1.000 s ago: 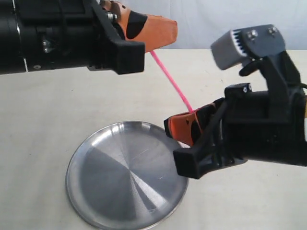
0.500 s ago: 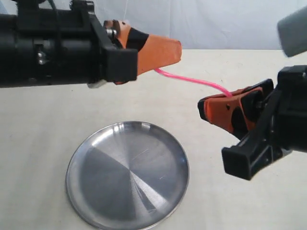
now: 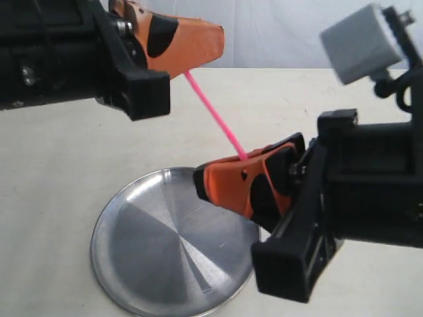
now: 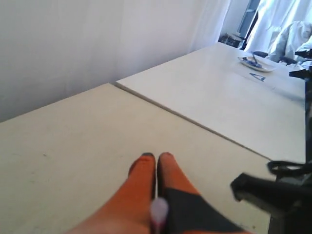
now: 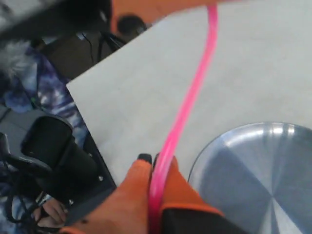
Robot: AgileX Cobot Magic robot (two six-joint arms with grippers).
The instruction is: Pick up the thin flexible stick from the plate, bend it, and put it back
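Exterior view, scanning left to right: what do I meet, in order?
left hand → thin flexible stick → black body of the right arm. Left out: the plate and the right hand, whose spans overlap the stick's.

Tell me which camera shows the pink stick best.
The exterior view: the thin flexible stick runs in plain sight between the left gripper and right gripper, both shut on it. The right wrist view shows it close, blurred and bowed; the left wrist view only a blurred pale end.
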